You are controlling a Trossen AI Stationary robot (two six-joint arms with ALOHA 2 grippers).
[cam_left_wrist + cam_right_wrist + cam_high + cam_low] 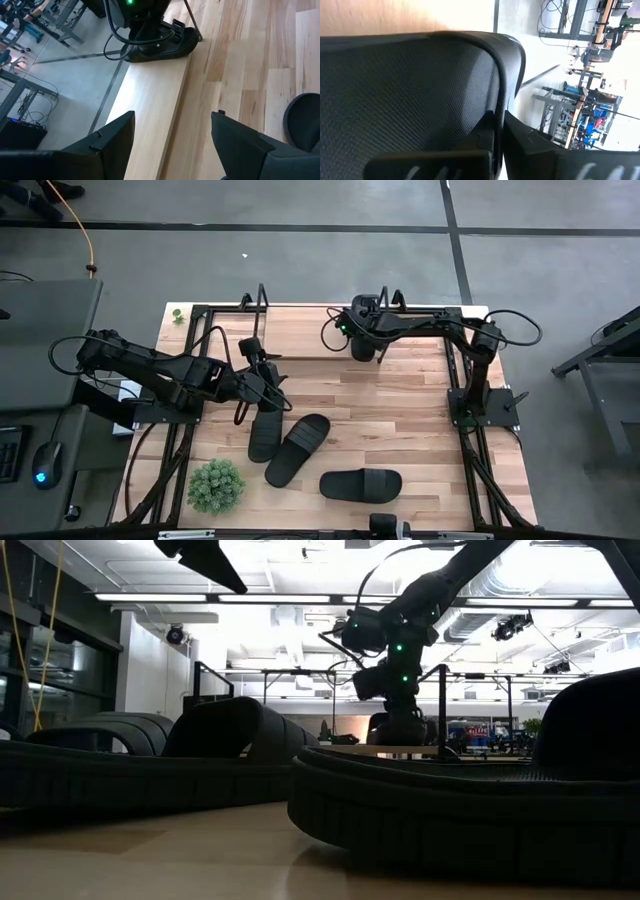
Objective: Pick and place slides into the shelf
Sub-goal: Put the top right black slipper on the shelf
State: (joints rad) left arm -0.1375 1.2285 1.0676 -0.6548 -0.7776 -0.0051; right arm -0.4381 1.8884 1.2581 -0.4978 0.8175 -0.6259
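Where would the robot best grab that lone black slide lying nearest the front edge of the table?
Probably by its strap, coming straight down from above. The slide lies flat, sole down, clear of the other two slides, so one finger could slip under the raised strap from its open side. The left hand is open and nearer.

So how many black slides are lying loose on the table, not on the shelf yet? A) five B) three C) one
B: the high view shows three slides on the tabletop, one under the left gripper, one angled beside it, and one lying crosswise nearer the front edge; a fourth is at the shelf in the right gripper.
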